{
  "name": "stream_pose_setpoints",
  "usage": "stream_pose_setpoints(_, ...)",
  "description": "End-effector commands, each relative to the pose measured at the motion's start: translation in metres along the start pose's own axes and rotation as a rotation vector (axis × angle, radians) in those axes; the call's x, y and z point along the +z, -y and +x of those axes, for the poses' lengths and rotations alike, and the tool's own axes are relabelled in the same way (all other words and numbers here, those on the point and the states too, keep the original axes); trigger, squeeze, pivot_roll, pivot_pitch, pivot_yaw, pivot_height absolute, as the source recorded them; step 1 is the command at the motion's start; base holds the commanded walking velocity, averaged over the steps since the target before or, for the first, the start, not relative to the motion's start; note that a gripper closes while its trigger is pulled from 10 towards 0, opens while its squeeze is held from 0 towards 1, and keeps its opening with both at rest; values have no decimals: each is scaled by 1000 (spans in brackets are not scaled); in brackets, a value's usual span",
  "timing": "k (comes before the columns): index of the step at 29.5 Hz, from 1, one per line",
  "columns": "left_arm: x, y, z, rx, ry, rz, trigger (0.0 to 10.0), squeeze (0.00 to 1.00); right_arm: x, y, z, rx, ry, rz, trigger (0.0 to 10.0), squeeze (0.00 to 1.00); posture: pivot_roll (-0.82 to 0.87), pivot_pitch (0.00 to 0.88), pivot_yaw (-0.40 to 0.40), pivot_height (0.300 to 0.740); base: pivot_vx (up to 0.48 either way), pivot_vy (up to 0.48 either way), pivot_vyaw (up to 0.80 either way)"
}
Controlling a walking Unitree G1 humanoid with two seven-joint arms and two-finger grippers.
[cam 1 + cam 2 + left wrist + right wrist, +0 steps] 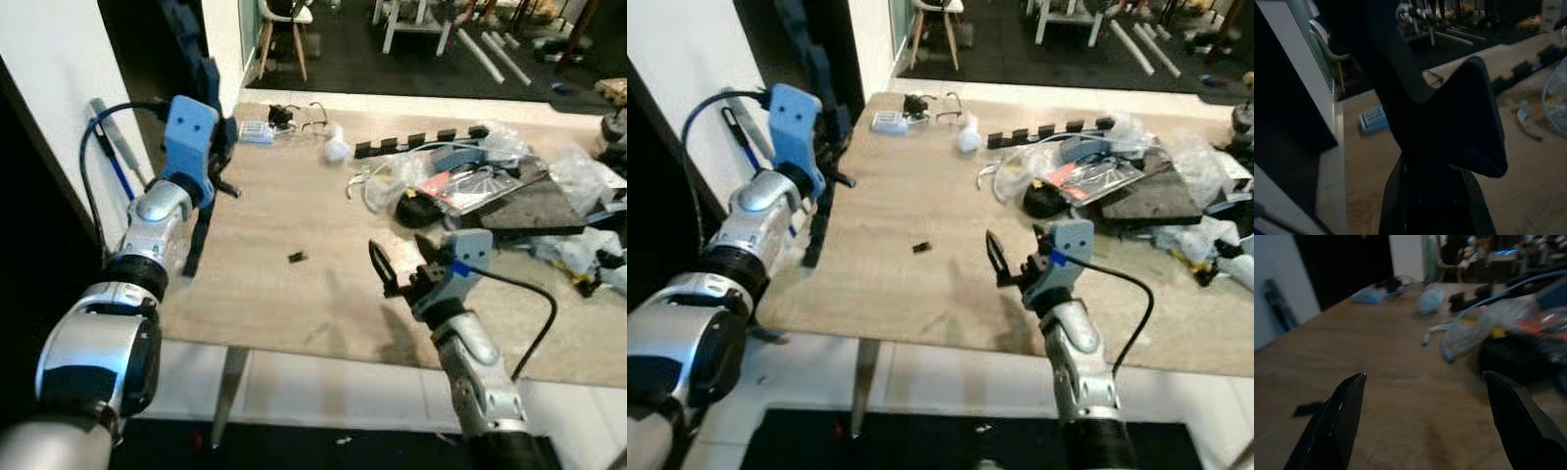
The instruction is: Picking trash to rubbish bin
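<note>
My left gripper [223, 137] is raised over the table's left edge, shut on a long, blocky black strip of trash [1449, 122] that sticks up past its fingers [1393, 205] and hides most of what is ahead. My right gripper [402, 259] hovers low over the front middle of the wooden table [284, 206], open, with nothing between its fingers [1337, 421]. A small black scrap [297, 257] lies on the table a little to the left of the right gripper and apart from it; the right wrist view shows the small black scrap [1308, 408] beside one fingertip.
Clutter crowds the table's right half: clear plastic bags [411, 176], a black slab [534, 206], a row of black blocks [421, 140]. A white crumpled lump [336, 147] and a pale blue packet [257, 131] lie at the back. A white wall [49, 88] is close on the left.
</note>
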State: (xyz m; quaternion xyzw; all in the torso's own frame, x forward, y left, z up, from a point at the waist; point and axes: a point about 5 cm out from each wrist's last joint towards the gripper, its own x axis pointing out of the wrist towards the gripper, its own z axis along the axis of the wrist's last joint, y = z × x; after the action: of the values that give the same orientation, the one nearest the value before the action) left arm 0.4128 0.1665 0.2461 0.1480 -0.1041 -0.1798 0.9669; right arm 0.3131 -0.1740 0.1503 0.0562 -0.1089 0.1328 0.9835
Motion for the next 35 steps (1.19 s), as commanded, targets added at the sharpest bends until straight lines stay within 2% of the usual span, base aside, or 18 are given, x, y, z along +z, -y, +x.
stream_pose_setpoints(1, -16, 4, -4, -108, -151, 128, 10000, 0, -5, -2, -3, 12, -25, 15, 10000, 0, -11, 121, -25, 740, 0, 0, 0)
stream_pose_setpoints(2, -23, 6, -6, -163, -227, 188, 10000, 0, -5, -2, -3, 15, -29, 16, 10000, 0, -11, 121, -25, 740, 0, 0, 0)
stream_pose_setpoints(4, -30, 5, -9, -208, -316, 222, 10000, 0, -5, -2, -3, 18, -31, 17, 10000, 0, -11, 121, -25, 740, 0, 0, 0)
stream_pose_setpoints(10, -33, 2, -10, -228, -375, 213, 10000, 0, -5, -2, -3, 24, -36, 22, 10000, 0, -8, 125, -27, 740, 0, 0, 0)
stream_pose_setpoints(13, -39, 0, -14, -249, -479, 176, 10000, 0, -6, -4, -2, 33, -43, 28, 10000, 0, -8, 125, -27, 740, 0, 0, 0)
stream_pose_setpoints(14, -42, 2, -15, -271, -515, 163, 10000, 0, -6, -5, -2, 34, -45, 30, 10000, 0, 2, 133, -27, 740, 0, 0, 0)
stream_pose_setpoints(18, -48, 5, -17, -280, -558, 170, 10000, 0, -7, -5, -2, 37, -48, 32, 10000, 0, 2, 133, -27, 740, 0, 0, 0)
stream_pose_setpoints(22, -62, 20, -21, -357, -676, 212, 10000, 0, -7, -6, -2, 43, -54, 32, 10000, 0, 0, 134, -27, 740, 0, 0, 0)
stream_pose_setpoints(27, -64, 30, -18, -366, -712, 229, 10000, 0, -7, -6, -2, 43, -55, 29, 10000, 0, 0, 133, -25, 740, 0, 0, 0)
stream_pose_setpoints(29, -69, 35, -20, -374, -764, 270, 10000, 0, -7, -6, -2, 43, -56, 28, 10000, 0, 2, 132, -26, 740, 0, 0, 0)
stream_pose_setpoints(31, -69, 35, -20, -374, -764, 270, 10000, 0, -7, -6, -2, 43, -56, 28, 10000, 0, 2, 132, -26, 740, 0, 0, 0)
stream_pose_setpoints(34, -74, 42, -20, -376, -795, 340, 10000, 0, -7, -6, 0, 45, -55, 26, 10000, 0, 0, 131, -23, 740, 0, 0, 0)
stream_pose_setpoints(35, -74, 42, -20, -376, -795, 340, 10000, 0, -7, -6, 0, 45, -55, 26, 10000, 0, 0, 131, -23, 740, 0, 0, 0)
